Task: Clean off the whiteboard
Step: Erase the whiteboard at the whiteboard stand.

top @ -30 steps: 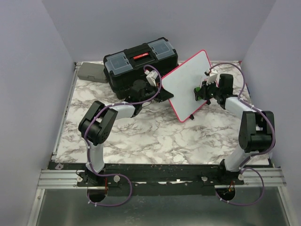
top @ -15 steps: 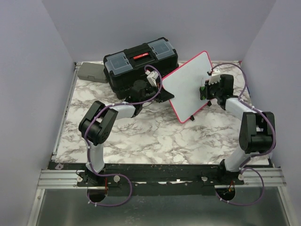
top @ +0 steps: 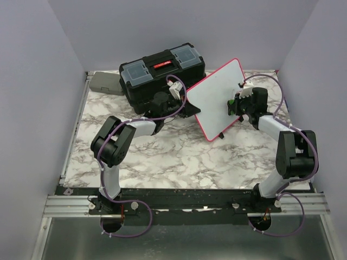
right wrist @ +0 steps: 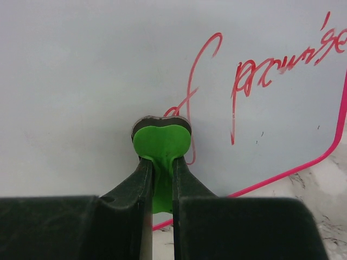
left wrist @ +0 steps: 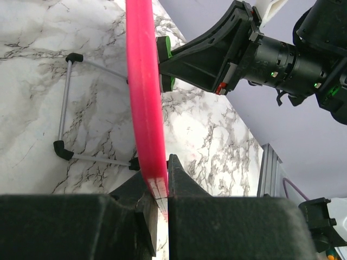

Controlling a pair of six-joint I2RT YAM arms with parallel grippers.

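While the left pincer [left wrist: 159, 181] clamps the frame of the whiteboard [top: 210, 98], the board stands tilted on the desk [top: 179, 157] beside the toolbox [top: 157, 73], braced against wiping pressure. The right pincer [right wrist: 161, 170], closed on a green eraser [right wrist: 161, 142], presses it to the red writing [right wrist: 260, 70].

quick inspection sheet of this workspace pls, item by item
surface: marble-patterned tabletop, no spills seen
job's things: pink-framed white whiteboard tilted up, red handwriting on it; green heart-shaped eraser pad against it
clutter: black plastic toolbox, small grey box at the back
grippers: left gripper shut on whiteboard frame; right gripper shut on eraser pad
cables: purple cables along both arms
surroundings: plain lavender walls
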